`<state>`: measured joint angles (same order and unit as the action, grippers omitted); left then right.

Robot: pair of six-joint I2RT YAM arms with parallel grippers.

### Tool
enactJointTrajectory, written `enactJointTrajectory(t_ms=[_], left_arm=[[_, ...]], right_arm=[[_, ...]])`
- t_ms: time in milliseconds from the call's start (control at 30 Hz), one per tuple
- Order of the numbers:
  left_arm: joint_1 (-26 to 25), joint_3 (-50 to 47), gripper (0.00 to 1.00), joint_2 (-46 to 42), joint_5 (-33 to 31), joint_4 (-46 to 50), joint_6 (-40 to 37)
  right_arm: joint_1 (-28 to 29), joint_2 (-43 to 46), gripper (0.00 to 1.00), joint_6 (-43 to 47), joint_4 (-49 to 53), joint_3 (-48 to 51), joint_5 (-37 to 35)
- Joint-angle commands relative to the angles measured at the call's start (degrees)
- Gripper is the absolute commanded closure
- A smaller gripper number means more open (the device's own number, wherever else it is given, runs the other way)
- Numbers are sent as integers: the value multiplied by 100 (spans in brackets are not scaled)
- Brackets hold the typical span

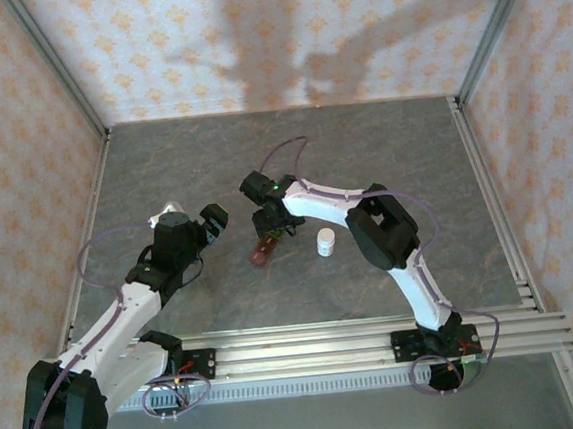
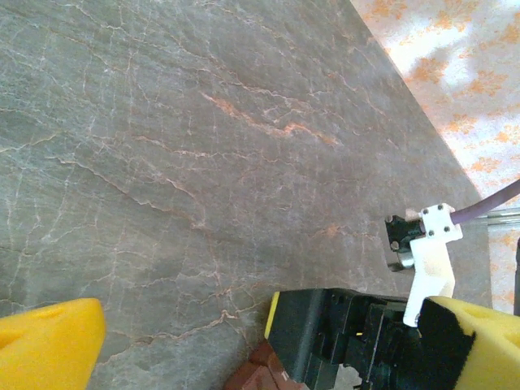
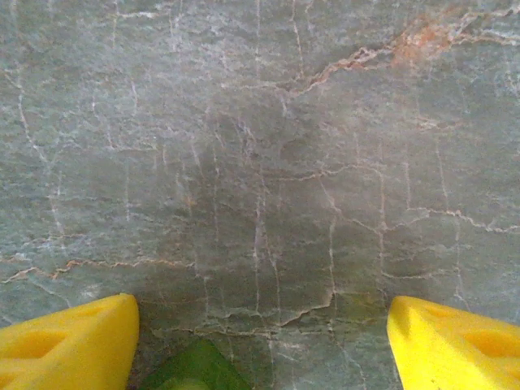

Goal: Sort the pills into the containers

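Near the middle of the bench (image 1: 381, 146), the containers (image 1: 262, 254) lie as a short joined strip, brownish-red with a green end toward 1 o'clock. A white bottle (image 1: 325, 241) stands near at 3 o'clock. My right tool (image 3: 262, 313) hangs over the green end, fingers apart and empty. My left tool (image 1: 214, 221), at 10 o'clock, is spread wide. I judge the strip light, stiff and slick, likely to skid, so I'd pinch across its narrow width at mid-length.

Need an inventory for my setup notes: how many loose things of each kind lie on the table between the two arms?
Strip of containers: 1
White bottle: 1
Total: 2
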<state>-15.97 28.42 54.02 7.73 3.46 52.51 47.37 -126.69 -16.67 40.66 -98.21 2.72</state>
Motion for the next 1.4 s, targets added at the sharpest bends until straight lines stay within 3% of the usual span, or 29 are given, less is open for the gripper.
enactJointTrajectory(t_ms=[0, 267, 600, 767, 867, 1000, 1267, 1367], left_arm=[[67, 9, 0, -98, 57, 40, -83], [66, 215, 0, -9, 267, 241, -436], [20, 1073, 0, 475, 724, 1380, -1673], [-310, 1364, 0, 552, 311, 2038, -2426], [-790, 1575, 0, 680, -283, 2430, -2765], [-1141, 1607, 0, 882, -625, 2437, -2724], [-1272, 1289, 0, 850, -1071, 1913, -2393], [-1277, 1270, 0, 803, -946, 1869, -2562]], right_arm=[[-62, 367, 21, -52, 39, 212, -198], [-100, 1148, 20, 47, -32, 455, -275], [-170, 1866, 20, 821, -229, 1267, 271], [-220, 1710, 20, 976, -313, 1384, 647], [-220, 1567, 20, 1020, -318, 1360, 712], [-229, 1457, 21, 1025, -358, 1366, 755], [-238, 1242, 21, 966, -417, 1280, 807], [-238, 1131, 21, 933, -439, 1243, 825]])
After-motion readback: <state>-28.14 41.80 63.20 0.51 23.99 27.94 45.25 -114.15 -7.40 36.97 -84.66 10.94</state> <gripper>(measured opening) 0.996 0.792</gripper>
